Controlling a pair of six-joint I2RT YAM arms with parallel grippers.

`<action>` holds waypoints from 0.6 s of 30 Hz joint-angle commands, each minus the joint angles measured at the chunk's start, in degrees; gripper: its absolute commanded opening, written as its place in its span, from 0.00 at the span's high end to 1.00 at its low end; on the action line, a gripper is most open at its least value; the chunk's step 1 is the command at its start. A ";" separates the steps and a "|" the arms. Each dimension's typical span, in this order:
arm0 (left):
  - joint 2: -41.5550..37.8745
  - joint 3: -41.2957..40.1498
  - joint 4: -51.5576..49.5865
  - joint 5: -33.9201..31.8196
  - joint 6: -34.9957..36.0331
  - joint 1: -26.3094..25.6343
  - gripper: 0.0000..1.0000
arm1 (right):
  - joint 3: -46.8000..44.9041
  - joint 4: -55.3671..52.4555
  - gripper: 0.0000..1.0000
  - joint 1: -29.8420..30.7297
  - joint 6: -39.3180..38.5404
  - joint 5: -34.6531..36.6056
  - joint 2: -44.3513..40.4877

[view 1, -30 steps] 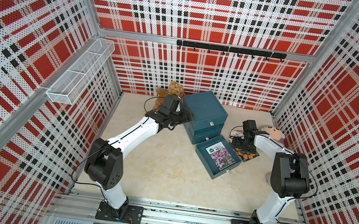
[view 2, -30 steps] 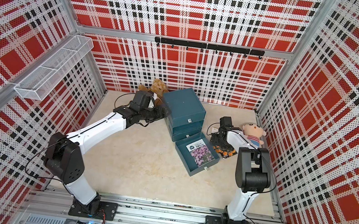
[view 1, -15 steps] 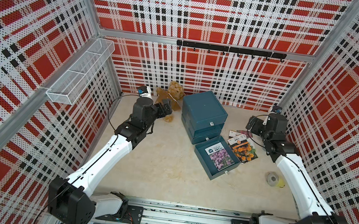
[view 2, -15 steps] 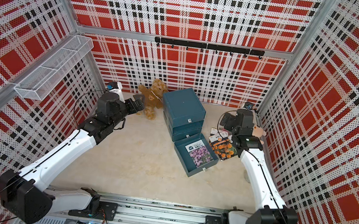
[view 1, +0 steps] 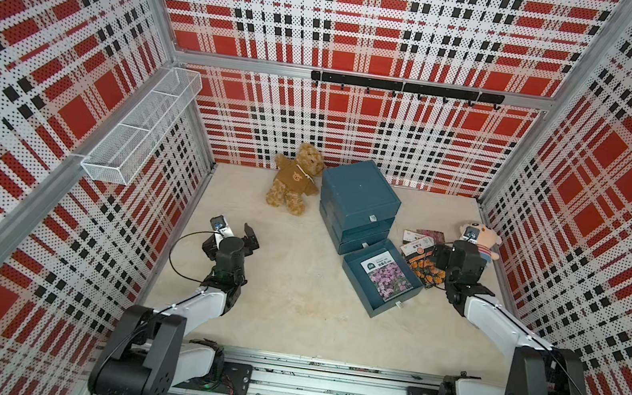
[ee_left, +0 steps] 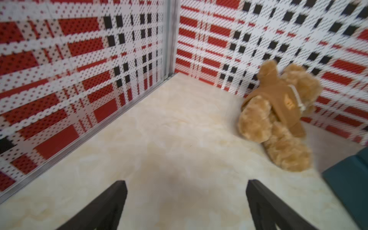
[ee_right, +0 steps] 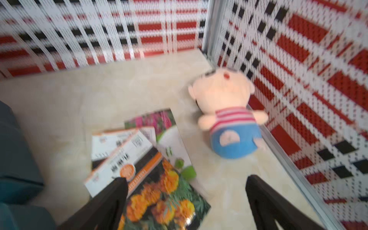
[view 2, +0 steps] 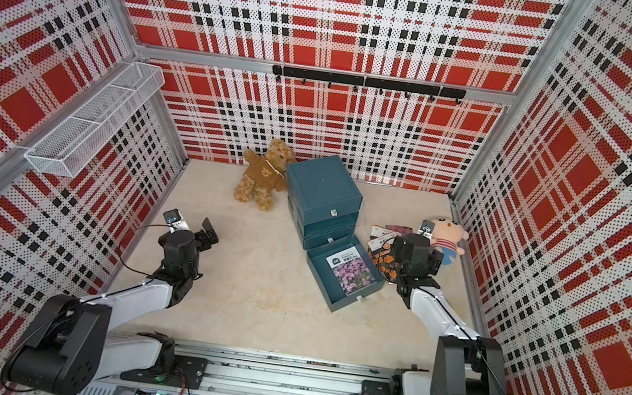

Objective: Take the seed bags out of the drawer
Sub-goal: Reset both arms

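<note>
Both grippers hang with fingers spread wide, gripping nothing. Just under the right gripper (ee_right: 186,179), an orange-flower seed bag (ee_right: 159,191) lies on the table (ee_right: 229,179) atop other seed bags (ee_right: 111,141), one finger above its label end. A purple-flower seed bag (view 1: 389,278) lies in the open drawer (view 1: 355,284), off to those fingers' side. Ahead of the left gripper (ee_left: 186,182) sits a teddy bear (ee_left: 278,123).

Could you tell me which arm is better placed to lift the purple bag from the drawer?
Right. The right hand, open, hangs over the bags already out, beside the drawer holding the purple bag. The left hand, also open, is far off by the wall.
</note>
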 commanded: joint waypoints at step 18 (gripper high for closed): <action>17.31 -5.83 42.03 7.90 12.01 3.09 0.01 | -15.19 47.17 0.00 -2.36 -8.68 -15.96 12.44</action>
